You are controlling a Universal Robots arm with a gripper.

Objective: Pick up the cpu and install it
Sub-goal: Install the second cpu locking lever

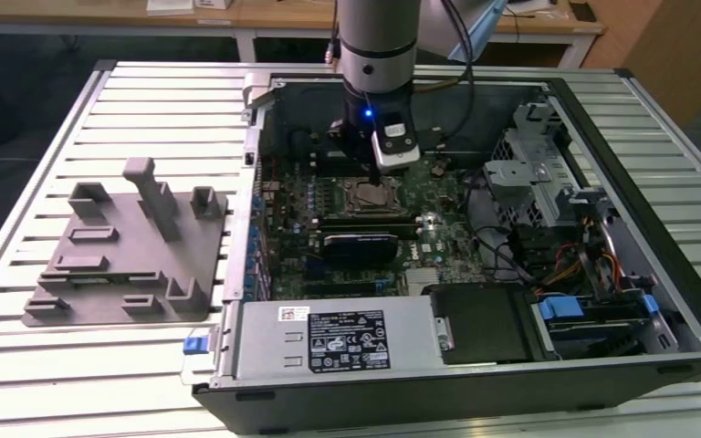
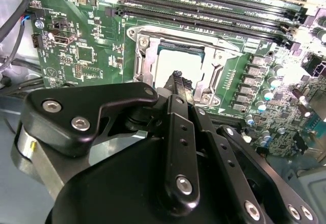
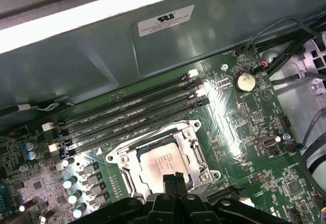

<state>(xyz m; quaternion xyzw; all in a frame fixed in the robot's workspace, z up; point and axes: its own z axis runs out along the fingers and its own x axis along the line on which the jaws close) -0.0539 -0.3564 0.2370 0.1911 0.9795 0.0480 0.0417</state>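
Even, fairly bright overhead light falls on the slatted table (image 1: 143, 100) in the exterior view, while the open computer case (image 1: 473, 274) holds deeper shadow along its walls. In the first wrist view a blown-out white band runs along the case's rim, and glare sheens the motherboard (image 3: 244, 122). In the second wrist view the near gripper (image 2: 175, 76) looks soft, perhaps out of focus.

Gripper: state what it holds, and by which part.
Nothing. The tool has its fingertips together just above the cpu, which lies in the socket frame.
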